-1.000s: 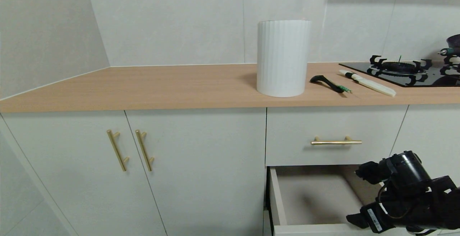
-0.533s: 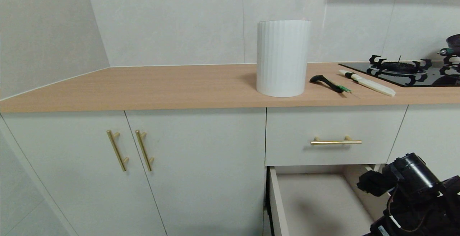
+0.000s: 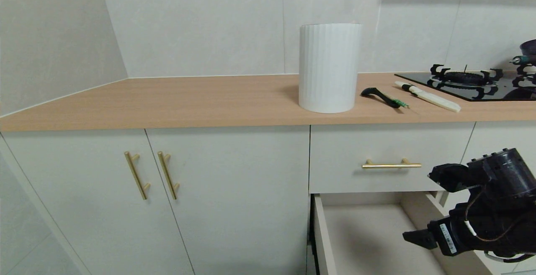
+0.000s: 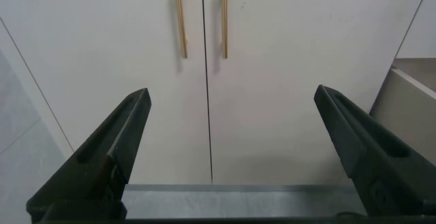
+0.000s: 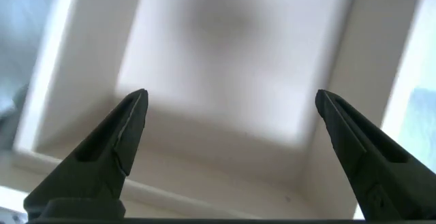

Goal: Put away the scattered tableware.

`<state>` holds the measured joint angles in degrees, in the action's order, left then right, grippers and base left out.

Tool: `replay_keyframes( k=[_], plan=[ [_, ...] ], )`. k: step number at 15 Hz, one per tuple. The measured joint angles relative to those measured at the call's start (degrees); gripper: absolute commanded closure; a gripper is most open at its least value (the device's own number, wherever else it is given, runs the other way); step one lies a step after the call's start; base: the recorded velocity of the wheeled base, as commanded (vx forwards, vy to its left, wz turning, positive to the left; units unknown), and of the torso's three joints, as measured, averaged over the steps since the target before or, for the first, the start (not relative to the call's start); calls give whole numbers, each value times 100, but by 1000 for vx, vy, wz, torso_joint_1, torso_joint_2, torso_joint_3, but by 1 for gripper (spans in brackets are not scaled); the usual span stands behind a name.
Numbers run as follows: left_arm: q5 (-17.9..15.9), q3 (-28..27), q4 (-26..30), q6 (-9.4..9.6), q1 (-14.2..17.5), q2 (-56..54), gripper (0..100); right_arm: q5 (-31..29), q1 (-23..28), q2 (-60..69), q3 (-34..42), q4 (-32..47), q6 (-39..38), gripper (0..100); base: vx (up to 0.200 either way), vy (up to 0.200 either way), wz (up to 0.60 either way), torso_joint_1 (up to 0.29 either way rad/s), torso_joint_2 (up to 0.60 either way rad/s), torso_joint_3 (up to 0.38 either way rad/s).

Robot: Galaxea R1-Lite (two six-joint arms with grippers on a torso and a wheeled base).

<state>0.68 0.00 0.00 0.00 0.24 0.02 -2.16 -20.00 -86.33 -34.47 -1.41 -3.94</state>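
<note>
While the right gripper (image 3: 431, 206) hangs at the lower right of the head view, just over the open drawer (image 3: 324, 233), the scattered tableware lies well apart from it, higher in the frame on the wooden counter (image 3: 188, 103). We see a black-handled peeler (image 3: 382, 97) with a green tip right of center, and just to its right a pale knife (image 3: 428, 96) lying slantwise, its tip pointing toward the counter's front edge. Both rest between a tall white ribbed canister (image 3: 330, 68) and the black stove (image 3: 467, 83) at the upper right. We find the right gripper's fingers spread wide, one above the other, pointing toward the frame's left, with nothing between them; its wrist view looks down past them into the drawer's (image 5: 231, 60) bare pale bottom. We see the left gripper (image 4: 231, 94) in its own wrist view, its fingers likewise spread and holding nothing, facing the pair of white cabinet doors (image 4: 286, 67) with their upright gold handles (image 4: 180, 20), a corner of the drawer showing beside them.
</note>
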Motion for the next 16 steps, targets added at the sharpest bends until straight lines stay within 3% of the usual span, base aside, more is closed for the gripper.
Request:
replay_keyframes(
  k=[5, 8, 16],
  plan=[
    [0, 0, 0, 0, 0, 0, 0, -11, 24, 150, 85, -244, 13, 0, 0, 0, 0, 0, 0, 0],
    [-2, -5, -2, 0, 0, 0, 0, -20, 24, 168, 90, -252, 15, 0, 0, 0, 0, 56, -224, -222],
    [0, 0, 0, 0, 0, 0, 0, -20, 24, 172, 99, -241, 24, 0, 0, 0, 0, 168, -475, -292]
  ],
)
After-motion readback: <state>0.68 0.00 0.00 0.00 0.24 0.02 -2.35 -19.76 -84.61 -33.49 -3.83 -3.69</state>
